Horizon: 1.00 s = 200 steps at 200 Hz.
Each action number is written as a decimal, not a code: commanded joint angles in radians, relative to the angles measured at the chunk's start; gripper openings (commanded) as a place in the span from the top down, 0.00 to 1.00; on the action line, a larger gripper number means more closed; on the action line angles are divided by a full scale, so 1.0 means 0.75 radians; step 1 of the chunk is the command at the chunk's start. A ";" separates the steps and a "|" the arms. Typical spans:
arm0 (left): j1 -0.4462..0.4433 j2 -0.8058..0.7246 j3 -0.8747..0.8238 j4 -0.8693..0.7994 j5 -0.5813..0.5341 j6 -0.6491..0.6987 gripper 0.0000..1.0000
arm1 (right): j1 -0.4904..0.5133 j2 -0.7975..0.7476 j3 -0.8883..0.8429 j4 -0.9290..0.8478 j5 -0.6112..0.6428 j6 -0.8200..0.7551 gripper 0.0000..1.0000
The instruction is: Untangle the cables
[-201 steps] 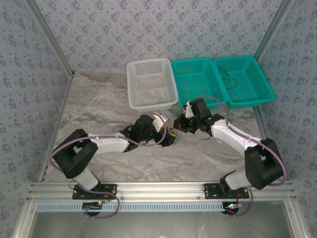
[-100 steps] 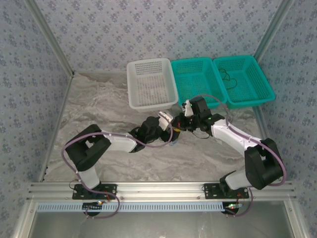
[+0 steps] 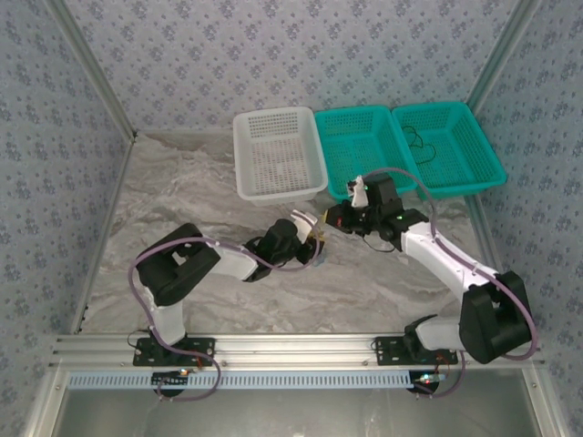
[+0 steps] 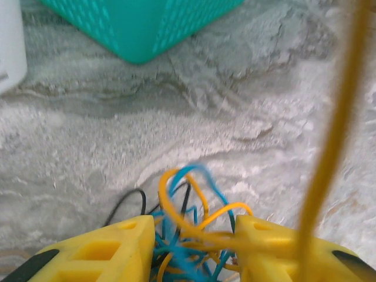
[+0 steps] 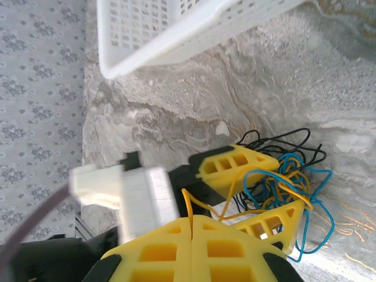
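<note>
The cables are a tangled clump [image 4: 183, 202] of blue, yellow and black cords lying on the marbled table [image 3: 182, 200]. My left gripper [image 4: 194, 235] has its yellow jaws closed in on the clump from both sides, and cords fill the gap between them. My right gripper [image 5: 192, 218] is shut on one yellow strand [image 4: 332, 135], which runs slack out of the clump. In the top view the left gripper [image 3: 314, 244] and right gripper [image 3: 330, 218] sit close together in front of the baskets. The right wrist view shows the clump [image 5: 288, 182] between the left gripper's fingers [image 5: 238, 165].
A white basket [image 3: 278, 155] and two teal baskets [image 3: 364, 146] [image 3: 446, 146] stand in a row at the back. The rightmost teal one holds a loose black cable [image 3: 421, 144]. Patterned walls enclose the table on three sides.
My left arm reached further right and its jaws went from wide open to closed around the clump. My right gripper rose a little, still pinching the yellow strand.
</note>
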 commanded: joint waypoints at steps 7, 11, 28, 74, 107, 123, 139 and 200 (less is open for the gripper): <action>0.012 0.029 0.017 -0.027 0.002 -0.052 0.60 | -0.020 -0.049 0.026 -0.028 0.001 -0.025 1.00; 0.015 0.032 0.018 -0.029 0.004 -0.057 0.60 | -0.024 -0.056 0.024 -0.031 0.007 -0.027 1.00; 0.028 0.035 0.008 -0.022 0.004 -0.081 0.60 | -0.037 -0.086 0.010 -0.024 0.024 -0.019 1.00; 0.055 0.068 0.014 -0.067 0.016 -0.101 0.60 | -0.109 -0.205 -0.073 0.087 0.021 0.028 1.00; 0.089 0.080 0.017 -0.113 0.018 -0.103 0.59 | -0.177 -0.320 -0.118 0.156 0.027 0.053 1.00; 0.099 0.087 0.019 -0.137 0.024 -0.108 0.60 | -0.190 -0.403 -0.143 0.245 0.037 0.068 1.00; 0.107 0.090 0.010 -0.142 0.031 -0.114 0.61 | -0.196 -0.461 -0.110 0.200 0.065 0.013 1.00; 0.138 0.076 -0.018 -0.164 0.020 -0.147 0.64 | -0.275 -0.585 -0.035 0.010 0.164 -0.086 1.00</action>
